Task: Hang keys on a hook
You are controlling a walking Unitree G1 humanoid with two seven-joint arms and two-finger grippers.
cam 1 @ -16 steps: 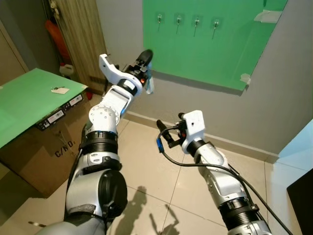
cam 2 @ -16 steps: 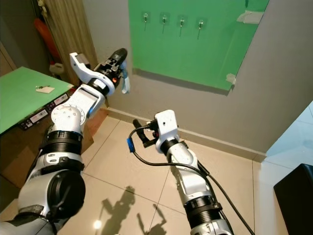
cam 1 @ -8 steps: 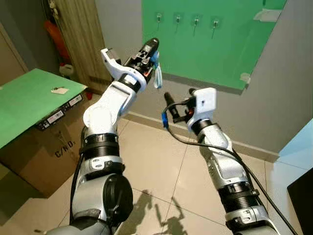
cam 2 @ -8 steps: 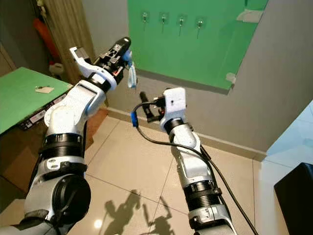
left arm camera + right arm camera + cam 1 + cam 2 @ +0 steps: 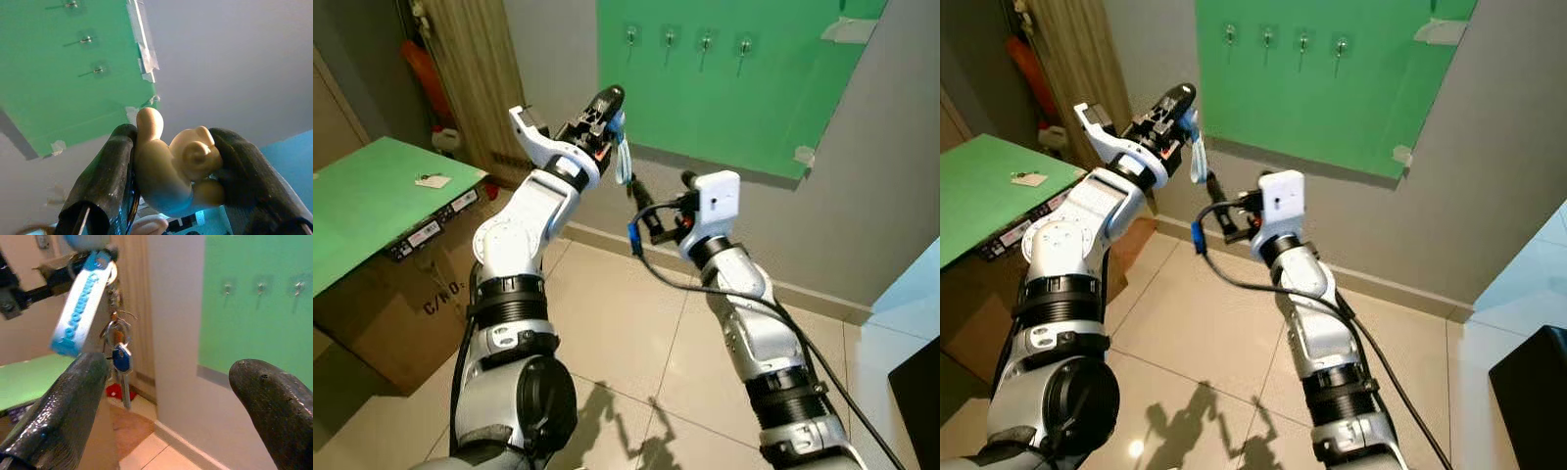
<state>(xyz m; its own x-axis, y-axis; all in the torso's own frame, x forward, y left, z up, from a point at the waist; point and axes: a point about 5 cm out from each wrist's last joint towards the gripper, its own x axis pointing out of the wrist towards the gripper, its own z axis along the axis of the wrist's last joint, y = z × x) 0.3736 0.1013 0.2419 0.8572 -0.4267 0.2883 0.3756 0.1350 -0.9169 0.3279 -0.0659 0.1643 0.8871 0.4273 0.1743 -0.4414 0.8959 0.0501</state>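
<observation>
My left gripper (image 5: 607, 101) pinches the keys (image 5: 119, 350); my right gripper (image 5: 641, 206), fingers spread, sits just below, hooks (image 5: 706, 43) above.

A grey wall (image 5: 862, 196) faces the camera, with a large green sheet (image 5: 724, 88) taped to it — strips of tape show at its corners. Pale beige floor tiles (image 5: 626, 323) shine under overhead light and carry soft shadows; a light skirting board (image 5: 822, 299) runs along the wall's foot. To the left stands a wood-grain panel (image 5: 475, 69) with something red (image 5: 423, 73) beside it. Nearer left, a green-covered worktop (image 5: 372, 196) sits above a cardboard box (image 5: 401, 313) — a small tag (image 5: 433, 180) lies on the green.
</observation>
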